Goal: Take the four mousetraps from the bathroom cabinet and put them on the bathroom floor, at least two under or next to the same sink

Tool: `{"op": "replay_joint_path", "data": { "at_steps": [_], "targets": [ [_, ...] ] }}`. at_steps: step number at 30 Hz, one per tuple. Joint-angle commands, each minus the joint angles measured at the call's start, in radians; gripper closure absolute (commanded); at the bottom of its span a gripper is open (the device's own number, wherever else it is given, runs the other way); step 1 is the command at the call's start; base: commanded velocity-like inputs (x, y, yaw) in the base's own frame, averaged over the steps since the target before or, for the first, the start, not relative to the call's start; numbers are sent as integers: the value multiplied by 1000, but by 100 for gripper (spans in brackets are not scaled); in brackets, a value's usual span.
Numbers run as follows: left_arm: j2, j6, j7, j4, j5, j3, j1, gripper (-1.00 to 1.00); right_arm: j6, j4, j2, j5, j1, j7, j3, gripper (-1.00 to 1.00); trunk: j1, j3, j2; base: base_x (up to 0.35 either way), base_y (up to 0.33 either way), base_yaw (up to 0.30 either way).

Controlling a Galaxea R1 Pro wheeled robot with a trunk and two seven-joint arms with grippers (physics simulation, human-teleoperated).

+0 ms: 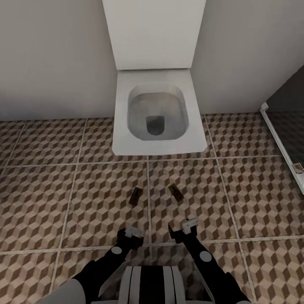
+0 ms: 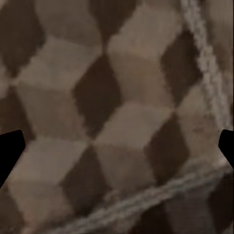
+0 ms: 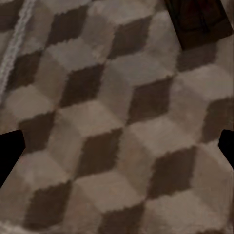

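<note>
1. Your left tool and right tool hover spread apart and empty over the bathroom floor.
2. Two mousetraps lie on that floor between your tools and the toilet.

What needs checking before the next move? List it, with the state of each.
1. Mousetraps on the bathroom floor: two lie flat on the tiles, the left mousetrap and the right mousetrap. Ok.
2. All four placed: two seen. Not ok.
3. Two traps beside a sink: they lie in front of the toilet. Not ok.
4. Left gripper free: jaws apart over bare tile in its wrist view. Ok.
5. Right gripper free: jaws apart, nothing between them. Ok.
6. Cabinet position: cannot tell.
</note>
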Motion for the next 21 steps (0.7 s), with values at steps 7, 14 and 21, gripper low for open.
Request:
{"op": "replay_joint_path", "data": {
  "at_steps": [7, 14, 21],
  "targets": [
    [1, 3, 9, -3, 7, -6, -1, -100, -3, 0, 0, 11, -1, 2, -2, -100, -1, 0, 0, -175, 0, 0],
    [1, 3, 9, -3, 8, -6, -1, -100, -2, 0, 0, 11, -1, 2, -2, -100, -1, 0, 0, -26, 0, 0],
    [1, 3, 9, -3, 8, -6, -1, -100, -3, 0, 0, 11, 0, 2, -2, -100, -1, 0, 0, -3, 0, 0]
  ]
}}
